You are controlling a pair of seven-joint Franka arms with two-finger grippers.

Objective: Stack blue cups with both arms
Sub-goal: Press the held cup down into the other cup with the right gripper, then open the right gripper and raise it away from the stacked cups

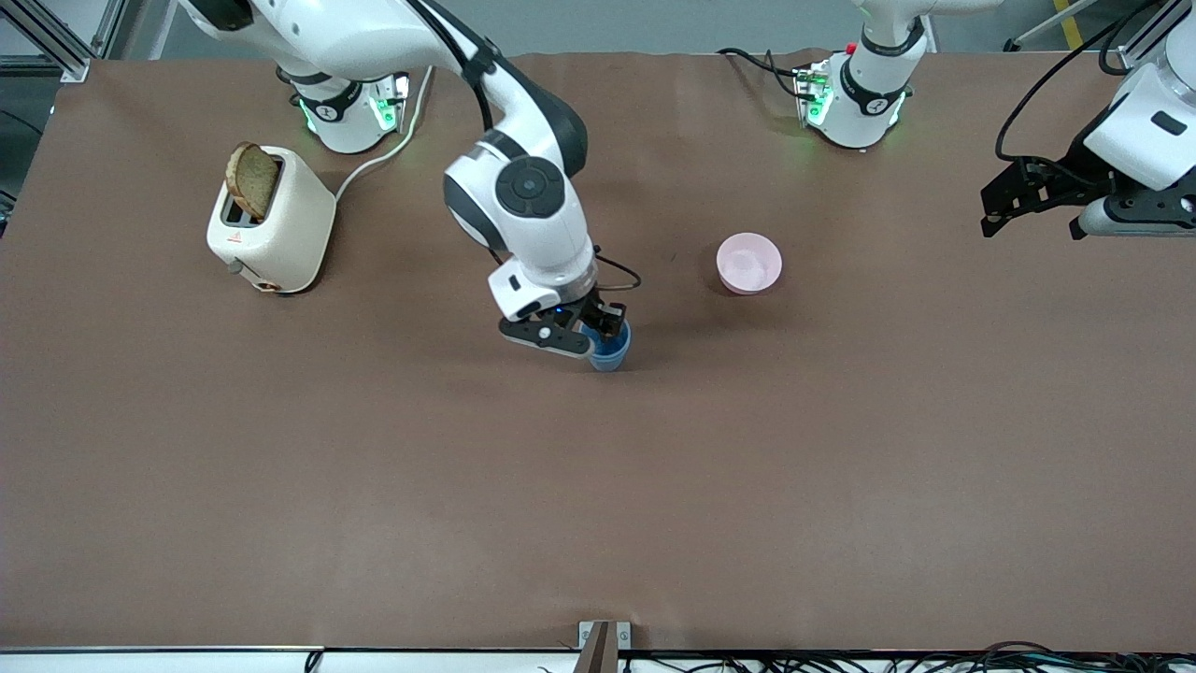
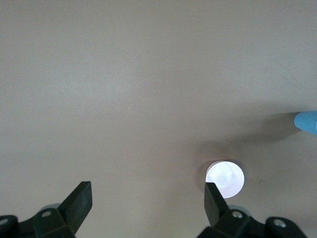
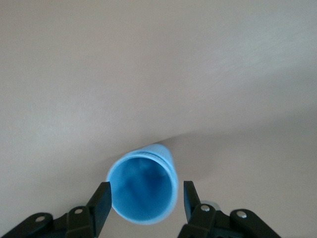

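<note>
Brown tabletop (image 1: 374, 467) is occupied by an upright blue cup (image 1: 612, 350), mouth upward, below the right gripper (image 3: 145, 198), fingers apart; the left gripper (image 2: 147, 201) is held spread above the tabletop.

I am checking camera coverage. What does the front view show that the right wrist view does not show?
Only the front view shows the toaster with its slice of bread, the pink bowl, both arm bases, and the left gripper, open over the left arm's end of the table. Only the right wrist view shows the whole rim of the blue cup. Both show that cup and the right gripper, open above it.
</note>
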